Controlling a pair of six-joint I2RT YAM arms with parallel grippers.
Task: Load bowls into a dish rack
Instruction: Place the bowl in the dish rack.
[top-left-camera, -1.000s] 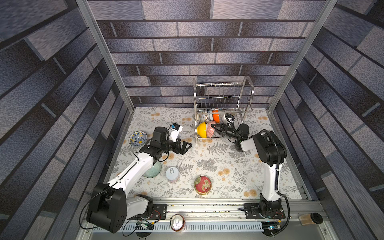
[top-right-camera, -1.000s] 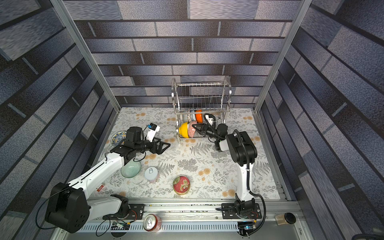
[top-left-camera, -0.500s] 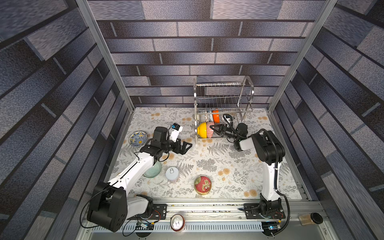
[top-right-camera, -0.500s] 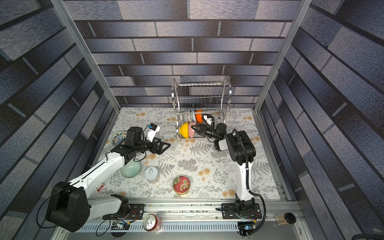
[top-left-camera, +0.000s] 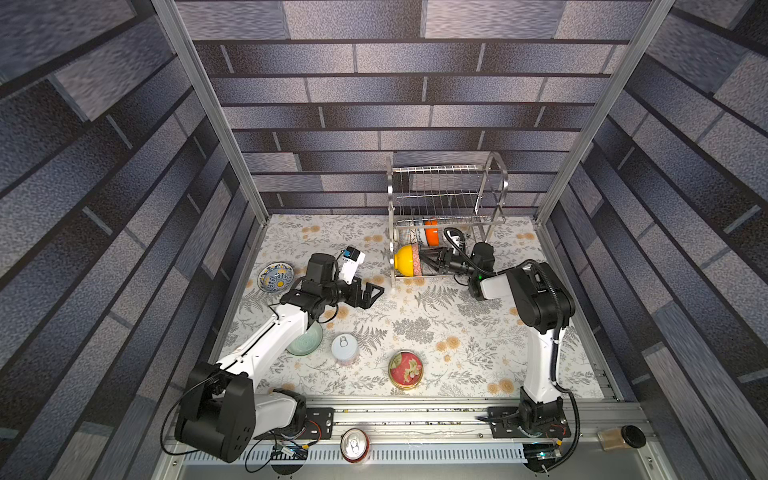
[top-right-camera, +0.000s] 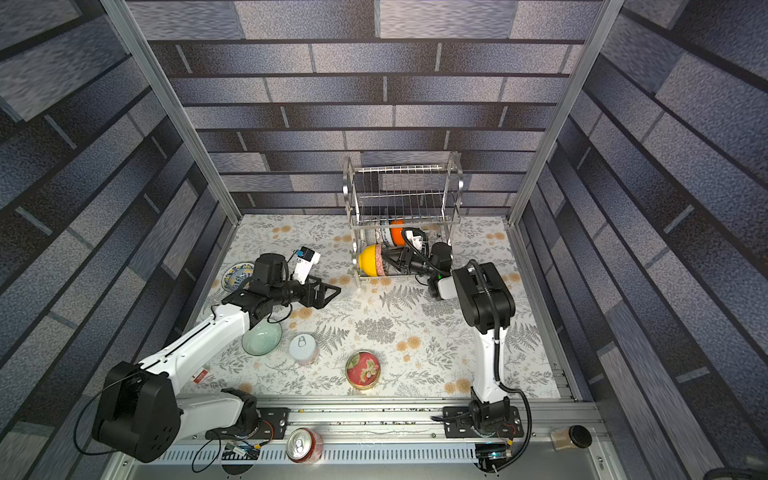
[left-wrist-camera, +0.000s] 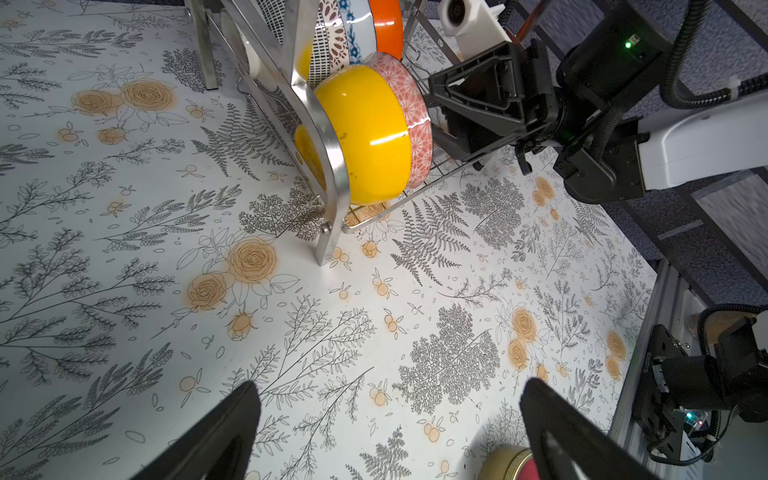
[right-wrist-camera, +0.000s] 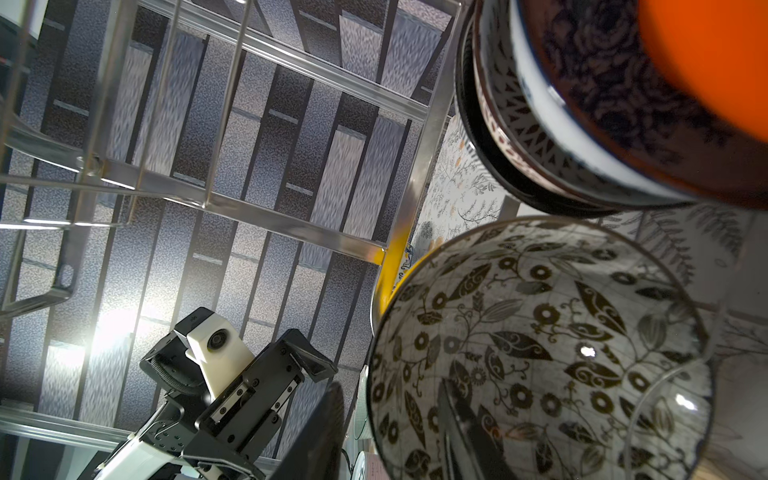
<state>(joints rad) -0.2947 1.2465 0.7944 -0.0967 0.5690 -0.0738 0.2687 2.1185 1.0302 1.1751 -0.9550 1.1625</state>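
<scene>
shiny steel wire dish rack (top-left-camera: 446, 195); right gripper (right-wrist-camera: 392, 415) slack astride glossy leaf-patterned round bowl (right-wrist-camera: 540, 353) rim; left gripper (left-wrist-camera: 388, 386) agape, empty.

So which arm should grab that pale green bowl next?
Probably left. The green bowl lies close to the left gripper, which is open and empty. The right gripper is across the table, at the rack.

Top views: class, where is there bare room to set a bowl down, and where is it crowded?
Free: the upper shelf of the dish rack; the mat between red tin and right arm; the strip between rack and white can. Crowded: the lower shelf, packed with bowls plus the right pincer.
</scene>
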